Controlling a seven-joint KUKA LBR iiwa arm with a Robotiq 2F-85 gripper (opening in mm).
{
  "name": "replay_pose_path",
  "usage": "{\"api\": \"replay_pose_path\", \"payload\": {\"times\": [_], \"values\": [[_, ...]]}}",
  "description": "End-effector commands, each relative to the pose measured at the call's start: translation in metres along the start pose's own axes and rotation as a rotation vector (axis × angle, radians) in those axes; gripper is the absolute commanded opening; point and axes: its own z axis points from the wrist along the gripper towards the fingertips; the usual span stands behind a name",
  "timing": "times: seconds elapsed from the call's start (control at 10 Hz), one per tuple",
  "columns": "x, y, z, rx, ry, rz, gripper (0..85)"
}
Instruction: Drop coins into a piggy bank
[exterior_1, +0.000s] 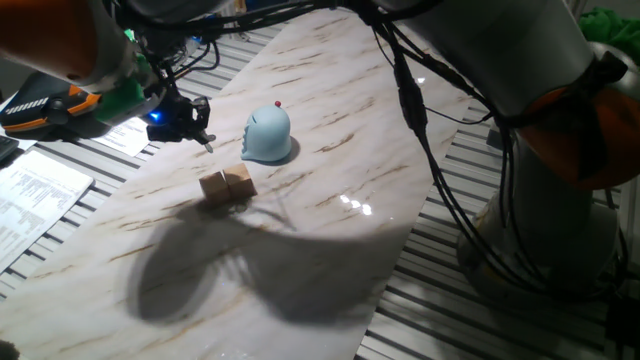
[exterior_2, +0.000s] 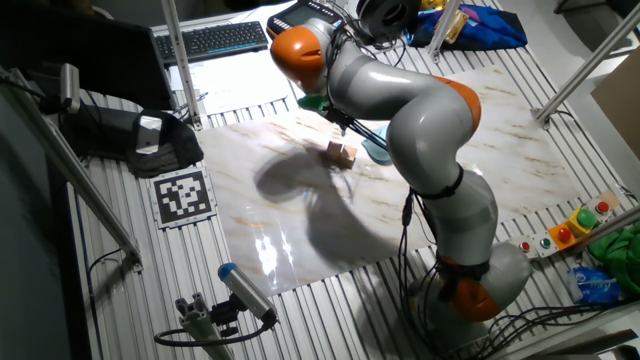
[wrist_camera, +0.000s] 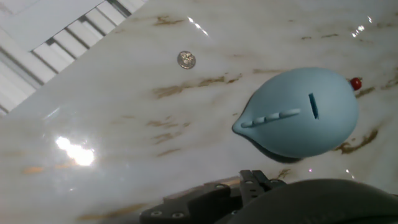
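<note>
Marble-patterned worktop carries a light blue piggy bank, red knob up, with a pair of tan wooden cubes just beside it. The arm's tool hangs a little above the surface, off to the side of the bank that faces away from the arm's base. Its fingers sit close together, but whether anything is pinched between them cannot be told from any view. The hand view looks down on the bank's dark slot and on one coin lying flat on the bare marble, well apart from the bank. Judging from that, at least this coin is left to collect and post through the slot; how many, if any, are already inside is hidden.
</note>
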Motion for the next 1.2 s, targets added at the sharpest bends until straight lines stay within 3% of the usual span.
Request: {"api": "replay_pose_path", "payload": {"times": [0.0,0.1,0.5,0.7,0.9,1.1], "values": [[0.0005,0.0007,0.001,-0.025,-0.025,-0.094,0.0],[0.0003,0.002,0.001,-0.036,-0.012,-0.102,0.0],[-0.0003,0.0064,0.001,-0.033,-0.037,-0.108,0.0],[-0.0003,0.0072,0.0008,-0.038,-0.027,-0.113,0.0],[-0.0003,0.0072,0.0008,-0.073,0.01,-0.13,0.0],[-0.0003,0.0072,0.0008,-0.063,-0.001,-0.146,0.0]]}}
